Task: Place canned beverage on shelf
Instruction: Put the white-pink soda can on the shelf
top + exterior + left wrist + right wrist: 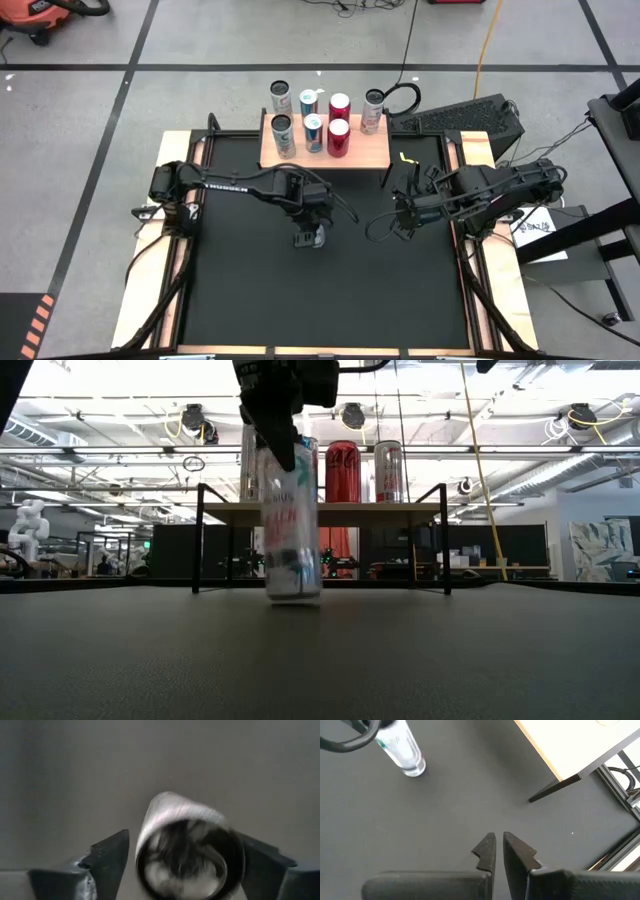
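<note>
Standing upright on the black mat (pixel 330 290), the silver can (pixel 291 520) is keeping its long axis vertical, well short of the shelf (pixel 365 152), which is lying beyond it toward the table's far edge and already carrying three cans in a front row, with bare board at its right end. The left gripper (pixel 310 237) is hanging directly over the can, its fingers (pixel 107 855) straddling the can's top on either side; they are looking parted, though whether both have come clear of the wall I cannot tell from the blurred wrist view. The right gripper (pixel 498 851) is waiting off to the side near the shelf's front leg, fingers pinched together on nothing, farther from the can than the left.
</note>
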`<action>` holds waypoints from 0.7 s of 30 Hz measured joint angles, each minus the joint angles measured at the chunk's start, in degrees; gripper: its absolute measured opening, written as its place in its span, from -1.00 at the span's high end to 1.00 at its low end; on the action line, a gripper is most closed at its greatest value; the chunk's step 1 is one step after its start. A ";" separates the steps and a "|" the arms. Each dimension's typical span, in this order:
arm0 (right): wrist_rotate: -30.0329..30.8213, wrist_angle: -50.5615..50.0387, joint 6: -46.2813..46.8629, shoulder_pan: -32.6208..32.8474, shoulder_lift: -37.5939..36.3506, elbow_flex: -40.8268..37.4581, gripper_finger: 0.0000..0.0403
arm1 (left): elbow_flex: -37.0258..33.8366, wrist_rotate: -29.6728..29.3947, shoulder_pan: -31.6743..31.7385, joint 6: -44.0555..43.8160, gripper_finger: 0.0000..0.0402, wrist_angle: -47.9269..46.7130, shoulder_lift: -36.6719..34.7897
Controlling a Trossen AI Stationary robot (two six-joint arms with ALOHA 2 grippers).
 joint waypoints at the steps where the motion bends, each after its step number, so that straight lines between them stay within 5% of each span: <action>1: -0.02 0.00 0.01 0.00 0.00 0.00 0.91 | 0.00 0.00 0.14 -0.14 -0.62 0.08 -0.02; 15: -0.11 0.00 -0.15 0.00 0.00 0.00 0.91 | 0.00 -0.09 0.63 -0.46 -0.71 -0.42 -0.02; 21: -0.13 0.00 -0.15 0.00 0.00 0.00 0.91 | 3.12 0.28 0.65 -0.26 -0.71 -8.86 -0.04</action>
